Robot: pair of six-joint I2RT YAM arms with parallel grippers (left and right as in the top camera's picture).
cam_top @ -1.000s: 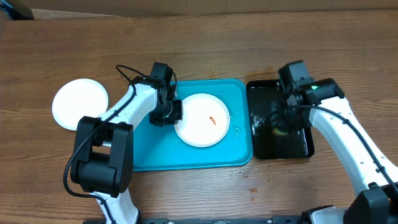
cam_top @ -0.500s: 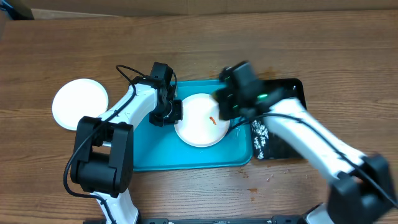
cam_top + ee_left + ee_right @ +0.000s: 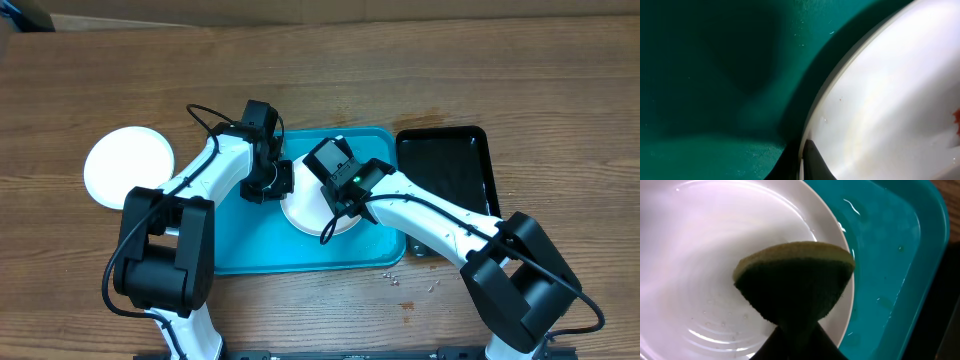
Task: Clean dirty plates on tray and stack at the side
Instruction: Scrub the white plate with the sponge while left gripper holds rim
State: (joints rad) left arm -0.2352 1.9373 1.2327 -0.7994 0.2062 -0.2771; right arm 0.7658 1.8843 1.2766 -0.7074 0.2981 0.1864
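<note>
Overhead first: the dirty plate (image 3: 300,212) lies flat in the middle of the turquoise tray (image 3: 245,245), and both arms meet over it. The left gripper (image 3: 272,185) sits at the plate's left rim, while the right gripper (image 3: 338,205) hangs above the plate's right part, reaching in from the side of the black tray (image 3: 450,170). The right arm is therefore the one placed to scrub, with the left only steadying the edge. A white plate (image 3: 128,166) rests on the wooden table (image 3: 400,80) well to the left, apart from the tray.

Next, the left wrist view: the left gripper (image 3: 802,162) is clenched on the rim of the dirty plate (image 3: 890,95), its dark tips straddling the edge where it meets the tray floor (image 3: 715,75). An orange-brown smear (image 3: 957,119) peeks in at the far right, so the dirt lies across the plate, away from this grip.

Finally, the right wrist view: the right gripper (image 3: 795,342) grips a sponge (image 3: 795,277), dark scouring face toward the camera and yellow edge on top. The dirty plate (image 3: 700,280) spreads below and to the left of it, wet and glossy, with the tray's (image 3: 885,255) wet floor to the right. Whether the sponge touches the plate cannot be told. No smear shows here, so the wipe probably has to travel across the plate's centre.
</note>
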